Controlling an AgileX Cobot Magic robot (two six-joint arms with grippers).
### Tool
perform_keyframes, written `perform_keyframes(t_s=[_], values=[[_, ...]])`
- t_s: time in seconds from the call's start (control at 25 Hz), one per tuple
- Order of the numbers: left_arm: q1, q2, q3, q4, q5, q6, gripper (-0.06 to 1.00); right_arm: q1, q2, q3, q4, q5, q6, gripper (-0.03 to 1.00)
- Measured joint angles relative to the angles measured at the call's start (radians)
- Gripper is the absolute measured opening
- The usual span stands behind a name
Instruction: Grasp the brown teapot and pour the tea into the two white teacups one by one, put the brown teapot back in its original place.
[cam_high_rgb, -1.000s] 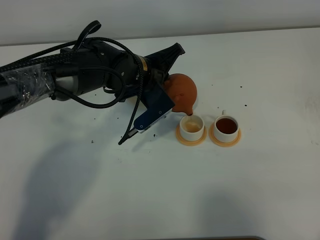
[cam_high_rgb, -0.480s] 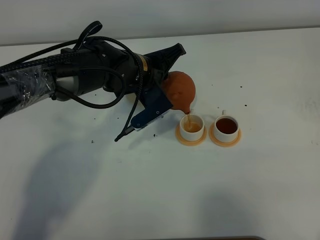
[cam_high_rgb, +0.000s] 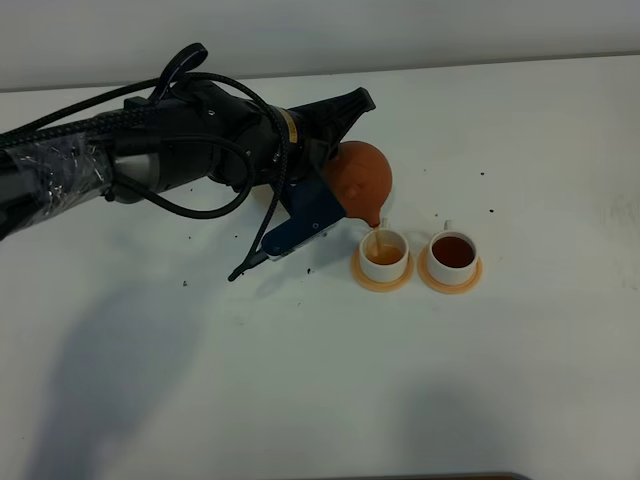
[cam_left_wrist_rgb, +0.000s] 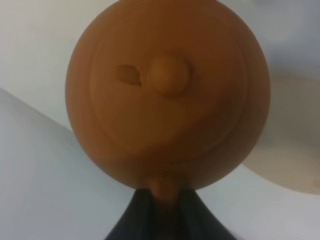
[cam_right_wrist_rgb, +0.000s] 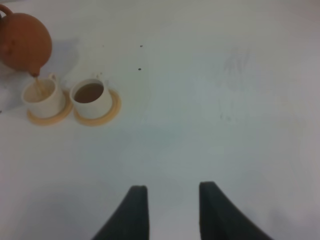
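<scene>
Left pincer (cam_left_wrist_rgb: 162, 197): clamped on brown teapot (cam_high_rgb: 362, 178) handle; spout over part-filled teacup (cam_high_rgb: 384, 252)
Pour: steady tilt, thin stream; level off before the brim
Right pincer (cam_right_wrist_rgb: 172, 197): apart, empty

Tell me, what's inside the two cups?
The cup under the teapot's spout holds pale orange tea, with a thin stream falling in. The other cup holds dark brown tea. The tea hides both cup bottoms, so its depth cannot be told.
</scene>
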Motion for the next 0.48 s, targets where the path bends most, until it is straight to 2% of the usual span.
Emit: perform_keyframes(t_s=[0.2,0.48], values=[[-0.008,-0.001,0.000,0.000,0.000,0.000,0.12,0.000,0.000,0.000,0.000,0.000,0.000,0.24],[-0.012,-0.002,0.000,0.049,-0.008,0.000,0.12,0.000,0.000,0.000,0.000,0.000,0.000,0.24]])
